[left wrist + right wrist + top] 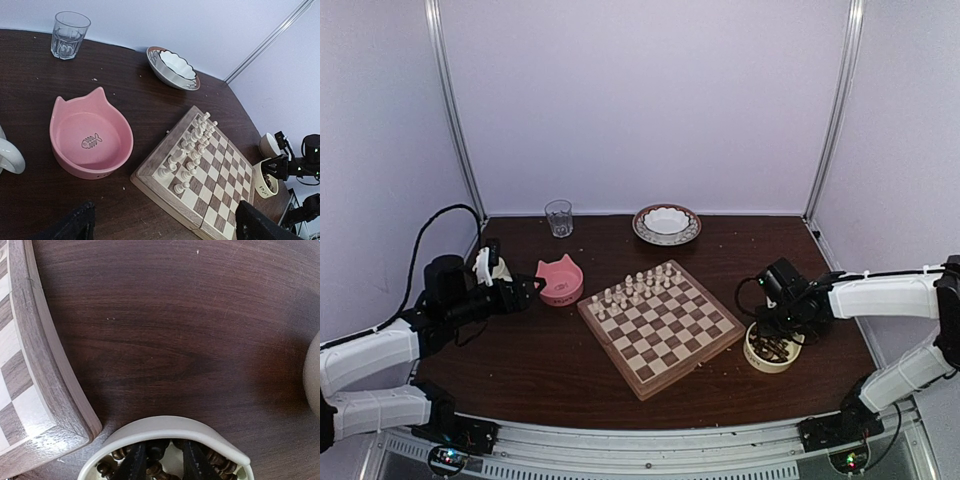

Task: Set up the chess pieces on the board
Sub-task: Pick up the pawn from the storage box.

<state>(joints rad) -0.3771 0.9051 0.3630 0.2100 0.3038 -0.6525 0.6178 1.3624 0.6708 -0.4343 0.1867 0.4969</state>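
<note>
The board (660, 325) lies at an angle in the middle of the table. Cream-white chessmen (635, 285) fill its far rows. The dark brown chess pieces (107, 467) lie heaped in a cream bowl (165, 425) off the board's right corner (30, 390). My right gripper (164, 460) reaches down into that bowl (756, 357). Its fingers are a little apart, with one dark piece (161, 450) between them by the left finger and bowl floor showing in the gap. My left gripper (525, 290) hangs wide open and empty left of the board (150, 170).
A pink cat-eared bowl (560, 280) sits empty between my left gripper and the board. A glass (558, 217) and a white patterned dish (666, 223) stand at the back. A pale rounded object (315, 370) sits just right of the cream bowl.
</note>
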